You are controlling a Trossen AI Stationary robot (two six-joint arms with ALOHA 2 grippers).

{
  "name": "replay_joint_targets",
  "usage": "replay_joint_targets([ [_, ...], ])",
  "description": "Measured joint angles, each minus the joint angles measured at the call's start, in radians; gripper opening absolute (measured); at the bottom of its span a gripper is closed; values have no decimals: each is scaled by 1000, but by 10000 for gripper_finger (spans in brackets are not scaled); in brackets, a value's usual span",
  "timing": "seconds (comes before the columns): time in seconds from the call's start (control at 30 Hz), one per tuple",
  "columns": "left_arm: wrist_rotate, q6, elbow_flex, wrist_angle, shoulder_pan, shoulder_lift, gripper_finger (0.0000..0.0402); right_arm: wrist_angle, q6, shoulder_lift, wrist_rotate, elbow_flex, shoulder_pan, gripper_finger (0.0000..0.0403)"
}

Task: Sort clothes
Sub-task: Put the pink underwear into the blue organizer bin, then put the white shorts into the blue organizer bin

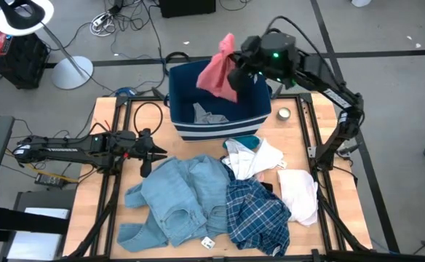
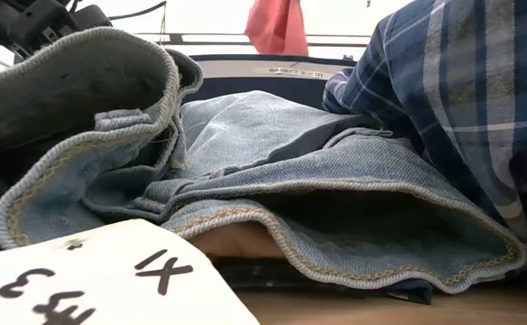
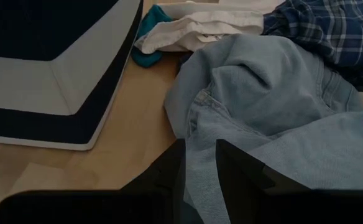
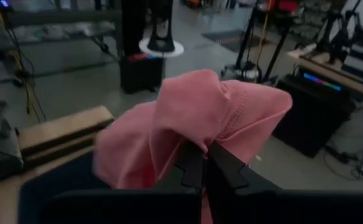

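Your right end effector [image 1: 236, 70] is pinching the salmon-red garment [image 1: 220, 69], which hangs above the navy bin [image 1: 262, 110] at the counter's far edge. Your left end effector [image 1: 154, 153] waits partly spread, holding nothing, just beside the light blue denim [image 1: 180, 196]. The denim, plaid shirt [image 1: 256, 215] and white items [image 1: 255, 159] lie heaped on the counter [image 1: 110, 182] near the bin.

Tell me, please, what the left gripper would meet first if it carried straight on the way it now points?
Most likely the light blue denim. The left gripper hovers above the counter at the pile's edge, fingers slightly apart, with denim right beyond its tips. How much gap remains is hard to judge; the navy bin sits off to one side.
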Motion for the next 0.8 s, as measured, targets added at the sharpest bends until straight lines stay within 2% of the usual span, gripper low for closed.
replay_joint_targets([
  [0.23,-1,0,0,0,0,0,95,-65,63,77,-7,0,-32,5],
  [0.37,-1,-1,0,0,0,0,95,-134,112,112,-8,0,-41,20],
  [0.53,-2,-1,0,-1,0,0,95,-242,168,131,-8,-3,-56,67],
  [0.8,-11,-1,0,1,0,0,95,-309,208,108,-7,-9,-49,148],
])
